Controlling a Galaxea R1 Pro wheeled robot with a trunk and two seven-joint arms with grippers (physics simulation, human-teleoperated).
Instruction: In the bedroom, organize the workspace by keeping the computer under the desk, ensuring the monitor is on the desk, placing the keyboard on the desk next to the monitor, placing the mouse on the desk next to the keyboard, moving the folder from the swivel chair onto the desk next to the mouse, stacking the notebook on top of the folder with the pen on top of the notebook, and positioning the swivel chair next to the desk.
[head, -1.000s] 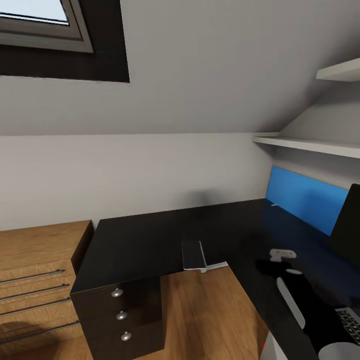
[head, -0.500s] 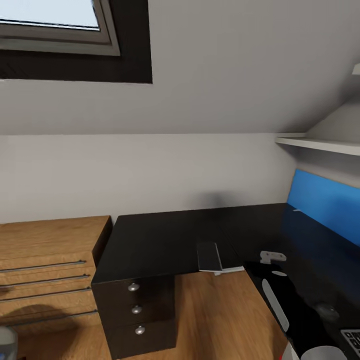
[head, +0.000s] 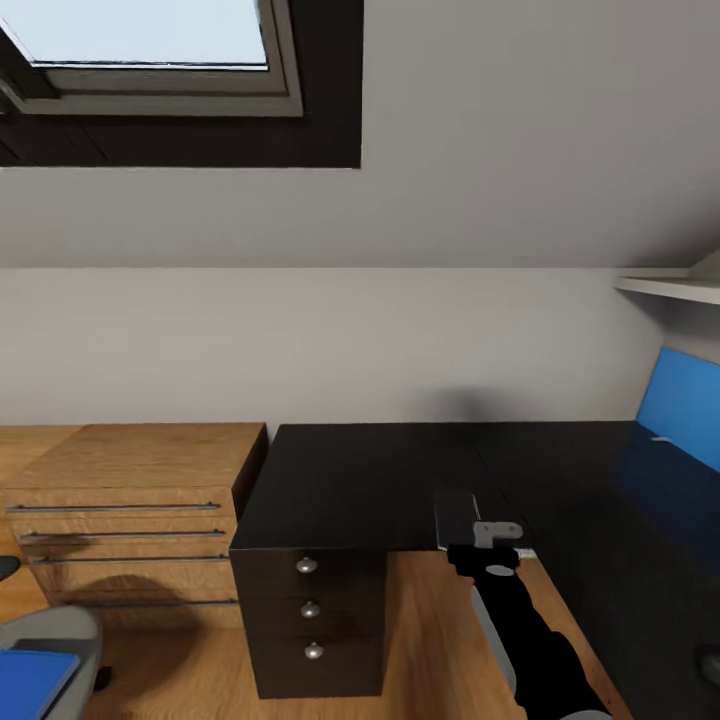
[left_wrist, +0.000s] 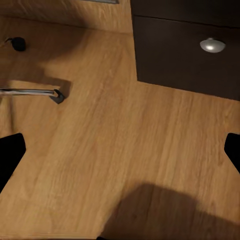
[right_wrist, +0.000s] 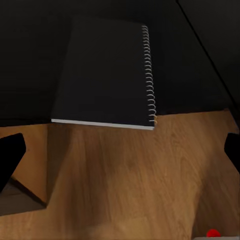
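Note:
The desk (head: 370, 480) with its glossy black top stands ahead, its dark drawer unit (head: 310, 610) facing me. A black spiral notebook (right_wrist: 105, 80) lies on the desk, overhanging the front edge (head: 455, 515). My right gripper (right_wrist: 120, 155) hovers open just off that edge, over the floor, and its black arm (head: 525, 640) reaches in from below. At the lower left corner the swivel chair (head: 55, 630) carries the blue folder (head: 30, 680) on its seat. A small dark mouse (head: 709, 665) sits at the far right of the desk. My left gripper (left_wrist: 120, 155) is open above the wood floor.
A low light-wood cabinet (head: 130, 500) with bar handles adjoins the desk's left side. A blue panel (head: 685, 405) and a white shelf (head: 670, 288) stand at the right wall. The chair's chrome leg (left_wrist: 30, 92) and a drawer knob (left_wrist: 212, 45) lie near the left gripper.
The camera has turned left, so the whole scene slid right. The monitor and keyboard left the picture, and the chair with the folder came in. My right gripper has closed in on the notebook.

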